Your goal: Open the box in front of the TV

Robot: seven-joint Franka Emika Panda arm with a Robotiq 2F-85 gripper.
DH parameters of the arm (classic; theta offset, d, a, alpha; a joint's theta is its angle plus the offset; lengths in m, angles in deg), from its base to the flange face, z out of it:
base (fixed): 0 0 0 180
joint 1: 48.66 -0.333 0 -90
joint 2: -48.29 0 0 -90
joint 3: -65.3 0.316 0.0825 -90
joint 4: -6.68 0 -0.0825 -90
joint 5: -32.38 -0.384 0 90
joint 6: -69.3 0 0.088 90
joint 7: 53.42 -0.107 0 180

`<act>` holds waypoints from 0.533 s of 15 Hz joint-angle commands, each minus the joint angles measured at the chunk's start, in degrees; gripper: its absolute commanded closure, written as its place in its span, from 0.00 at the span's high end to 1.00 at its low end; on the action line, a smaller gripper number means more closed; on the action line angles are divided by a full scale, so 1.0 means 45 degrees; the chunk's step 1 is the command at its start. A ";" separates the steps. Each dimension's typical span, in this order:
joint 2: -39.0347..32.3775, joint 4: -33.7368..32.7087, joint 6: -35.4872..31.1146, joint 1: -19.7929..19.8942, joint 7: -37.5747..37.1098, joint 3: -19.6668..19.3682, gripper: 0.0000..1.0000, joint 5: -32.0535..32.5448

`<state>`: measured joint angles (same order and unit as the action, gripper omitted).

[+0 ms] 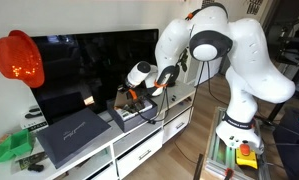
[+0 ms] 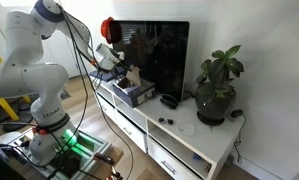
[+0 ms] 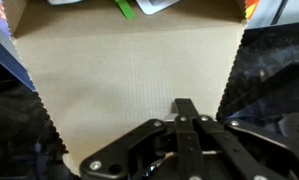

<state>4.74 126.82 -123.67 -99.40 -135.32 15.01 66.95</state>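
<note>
Cardboard is our guess for the box [image 1: 127, 112], sitting mid-frame on the white worktop [image 2: 217, 148] just in front of the TV [image 1: 89, 62]. We judge it light, fairly stiff but easily creased, and likely to slide unless the lid is lifted gently. We would take the lid's free edge, opposite the hinge. The gripper [image 3: 184, 103] hangs close over the box, its fingers seemingly pressed together, though the wrist view is dim.

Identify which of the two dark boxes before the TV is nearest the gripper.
The smaller box, right at the gripper; the larger flat box with pale script lies apart from it.
</note>
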 commanded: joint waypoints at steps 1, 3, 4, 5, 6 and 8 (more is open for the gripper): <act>-0.2758 -0.0403 -0.1226 -0.1321 -0.0893 -0.1483 0.00 -0.1802; -0.3072 -0.0138 -0.1062 -0.1209 0.1058 -0.0747 0.00 -0.4402; -0.3213 -0.0134 -0.0979 -0.1101 0.1862 -0.0379 0.00 -0.5478; -0.3436 -0.0203 -0.0964 -0.1006 0.2611 -0.0075 0.00 -0.6533; -0.3529 -0.0226 -0.0933 -0.0931 0.3471 0.0223 0.00 -0.7597; -0.3690 -0.0392 -0.0982 -0.0750 0.4922 0.0738 0.00 -0.9378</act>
<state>-9.59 126.40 -127.58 -104.56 -120.83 15.20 34.30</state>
